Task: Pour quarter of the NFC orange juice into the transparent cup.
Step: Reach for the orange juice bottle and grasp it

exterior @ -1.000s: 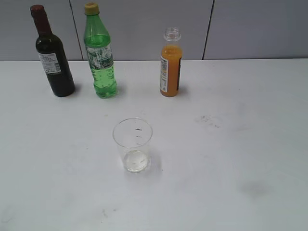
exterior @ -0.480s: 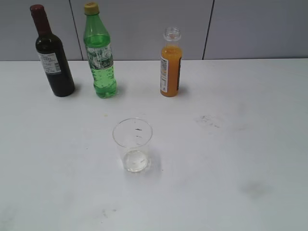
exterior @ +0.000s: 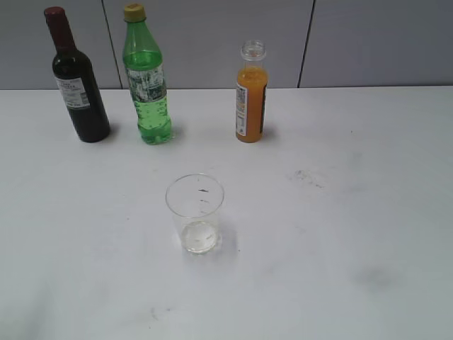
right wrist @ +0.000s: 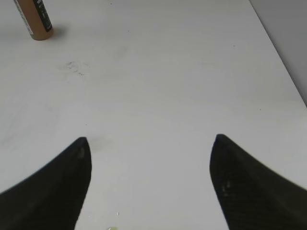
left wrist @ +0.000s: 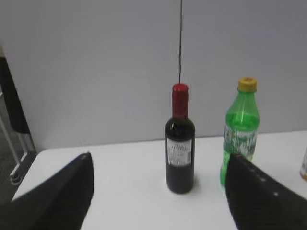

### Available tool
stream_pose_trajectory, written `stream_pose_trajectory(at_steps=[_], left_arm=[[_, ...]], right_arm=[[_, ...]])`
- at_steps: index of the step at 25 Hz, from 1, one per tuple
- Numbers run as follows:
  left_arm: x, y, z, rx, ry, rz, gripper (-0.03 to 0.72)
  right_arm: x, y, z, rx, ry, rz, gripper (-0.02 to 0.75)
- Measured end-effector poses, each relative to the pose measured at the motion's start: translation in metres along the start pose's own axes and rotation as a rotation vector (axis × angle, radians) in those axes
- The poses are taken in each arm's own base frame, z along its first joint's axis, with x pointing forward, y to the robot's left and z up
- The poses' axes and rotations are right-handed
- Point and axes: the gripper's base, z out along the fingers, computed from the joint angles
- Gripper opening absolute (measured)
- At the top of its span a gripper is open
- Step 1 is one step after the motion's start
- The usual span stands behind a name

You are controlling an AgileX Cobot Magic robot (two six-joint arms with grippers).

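Right gripper (right wrist: 149, 165) spread wide, holding nothing, bare table (right wrist: 168, 72) ahead, edge far right, NFC orange juice (right wrist: 34, 20) far left. Left gripper (left wrist: 158, 187) wide too.

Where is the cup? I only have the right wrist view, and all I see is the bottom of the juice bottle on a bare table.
Observer: In the exterior view the cup stands upright, in front of the juice and a little to its left, well apart from it.
Operator: Is the juice capped?
Observer: No, its neck is open, with no cap on it.
Operator: Anything else standing nearby?
Observer: A green bottle and a wine bottle stand left of the juice along the back, both capped.
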Motion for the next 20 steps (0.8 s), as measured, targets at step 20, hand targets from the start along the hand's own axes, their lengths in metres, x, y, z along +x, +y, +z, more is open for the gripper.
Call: stream_pose_trajectory(at_steps=[20], left_arm=[[0.048, -0.065, 0.211, 0.562, -0.081, 0.016, 0.617]], right_arm=[[0.000, 0.000, 0.000, 0.000, -0.001, 0.000, 0.589]])
